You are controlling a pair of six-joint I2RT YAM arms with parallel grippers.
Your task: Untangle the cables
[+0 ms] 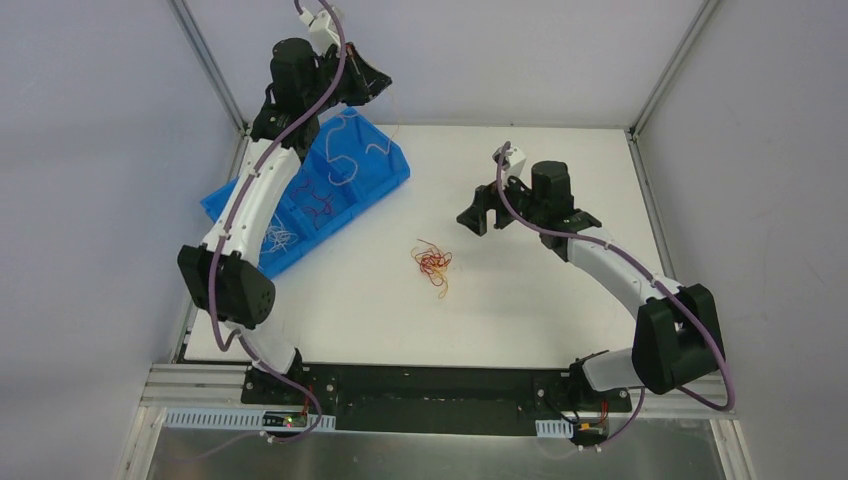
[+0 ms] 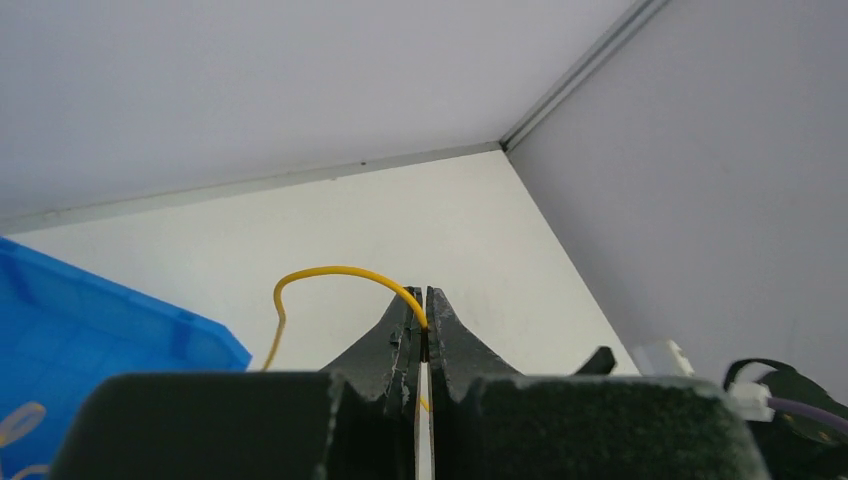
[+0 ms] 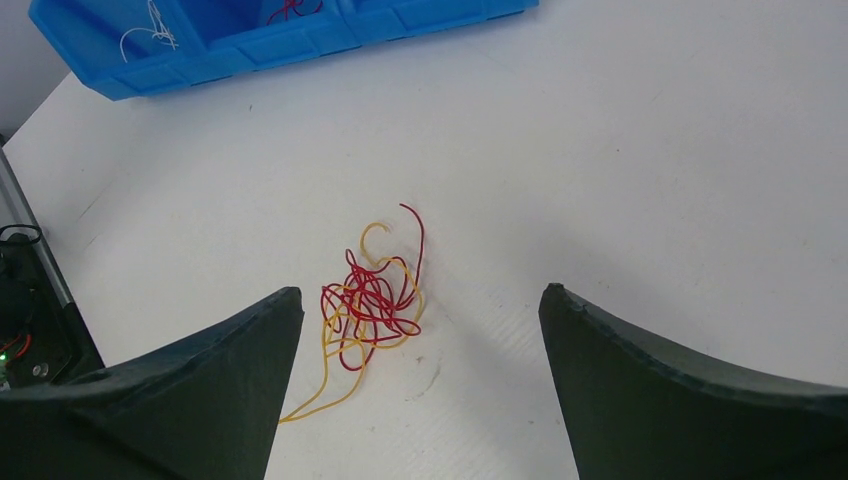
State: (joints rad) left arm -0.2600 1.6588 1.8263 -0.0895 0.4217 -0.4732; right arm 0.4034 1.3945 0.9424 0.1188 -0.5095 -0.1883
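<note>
Far-left corner: left gripper raised, jaws pinched tight on yellow cable, which arcs up, then drops beside blue bin
Mid-counter: red-and-yellow tangle lies loose, well apart from bin; right gripper hovers above it, fingers spread wide, touching nothing
Inside bin compartments: bin cables, white and red
</note>
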